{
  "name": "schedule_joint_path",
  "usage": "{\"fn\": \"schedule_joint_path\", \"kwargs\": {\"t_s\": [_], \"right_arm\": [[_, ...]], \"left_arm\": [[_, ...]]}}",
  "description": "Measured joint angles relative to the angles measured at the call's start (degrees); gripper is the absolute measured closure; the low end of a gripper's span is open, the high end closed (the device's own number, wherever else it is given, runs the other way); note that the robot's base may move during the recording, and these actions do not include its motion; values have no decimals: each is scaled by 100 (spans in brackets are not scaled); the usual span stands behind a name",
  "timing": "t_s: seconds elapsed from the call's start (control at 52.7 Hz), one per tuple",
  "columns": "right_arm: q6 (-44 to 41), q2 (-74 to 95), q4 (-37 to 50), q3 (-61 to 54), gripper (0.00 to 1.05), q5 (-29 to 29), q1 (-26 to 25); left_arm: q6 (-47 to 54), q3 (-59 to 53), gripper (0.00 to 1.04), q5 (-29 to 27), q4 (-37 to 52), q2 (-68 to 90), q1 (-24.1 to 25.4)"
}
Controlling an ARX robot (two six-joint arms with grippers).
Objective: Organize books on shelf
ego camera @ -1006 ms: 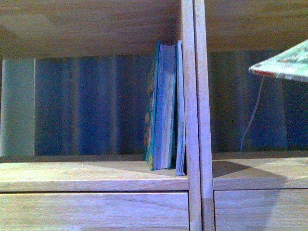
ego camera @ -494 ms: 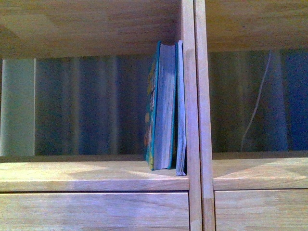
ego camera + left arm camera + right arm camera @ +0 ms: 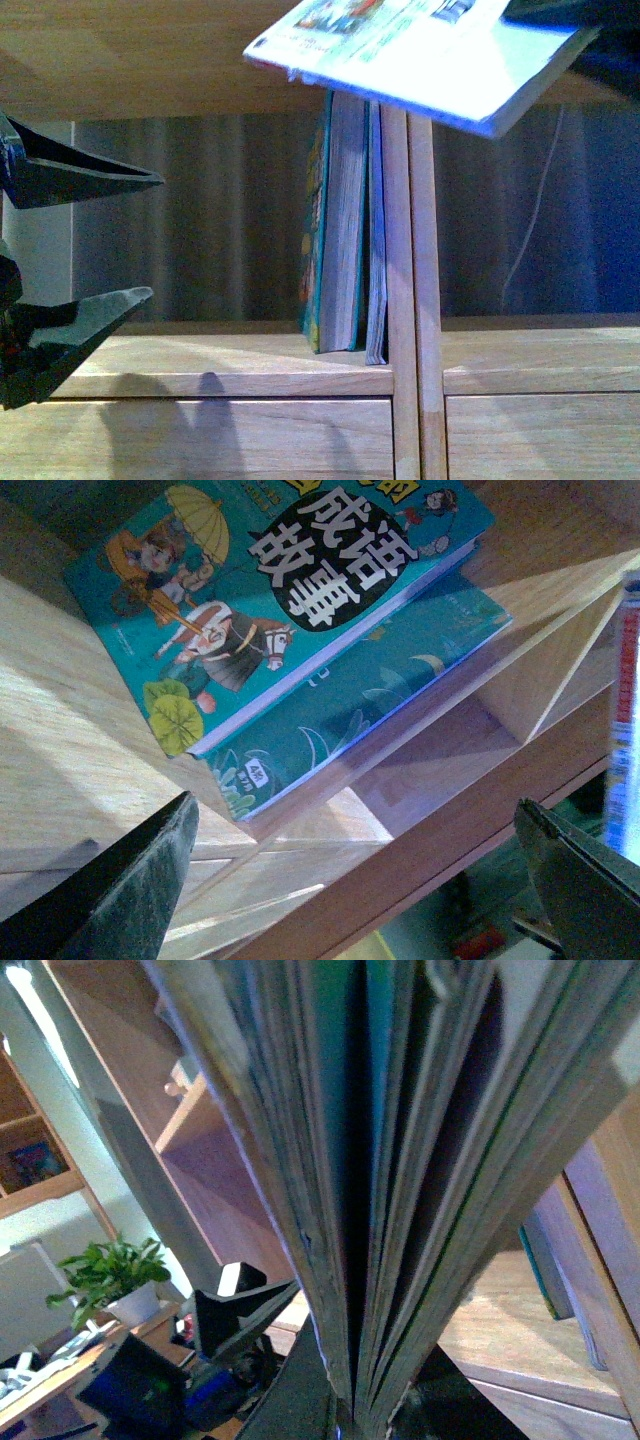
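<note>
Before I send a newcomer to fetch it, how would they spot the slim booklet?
On the bookcase, find the thick upright. Two books stand in the compartment to its left. The slim booklet is the one nearest the upright, far thinner than the teal book beside it.

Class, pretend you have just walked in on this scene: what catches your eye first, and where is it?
The white paperback stands out, held tilted across the top of the front view, clamped in the right gripper. Next come the open left gripper at the left edge, and the thick teal book standing upright at the right end of the left compartment of the bookcase.
</note>
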Motion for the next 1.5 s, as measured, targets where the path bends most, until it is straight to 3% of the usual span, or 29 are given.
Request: {"fn": "schedule_joint_path", "kwargs": {"t_s": [0.437, 0.665, 0.741, 0.911, 0.987, 1.196, 1.253, 1.348, 1.5], "right_arm": [[-195, 1279, 487, 240, 97, 452, 990], [378, 1327, 634, 240, 97, 293, 1298], [688, 1381, 695, 240, 97, 177, 1325], [1655, 1805, 1121, 240, 97, 92, 1335], [1816, 1878, 1255, 240, 97, 92, 1335], [2240, 1941, 1600, 236, 97, 70, 1392], [2264, 1941, 1626, 229, 97, 66, 1436], [2293, 1939, 1681, 160, 79, 11, 1528], [2258, 1891, 1606, 9, 60, -44, 1637]], "left_arm": [[-872, 0, 7, -17, 533, -256, -699], [-953, 0, 9, -63, 643, -345, -822], [-1010, -2, 17, -63, 750, -376, -837], [-1141, -70, 50, -59, 1040, -501, -898], [-1154, -101, 59, -63, 1080, -501, -898], [-1185, -125, 96, -103, 1130, -538, -861], [-1180, -125, 98, -101, 1137, -555, -850], [-1158, -125, 98, -109, 1121, -588, -848], [-1029, -125, 98, -221, 970, -656, -848]]}}
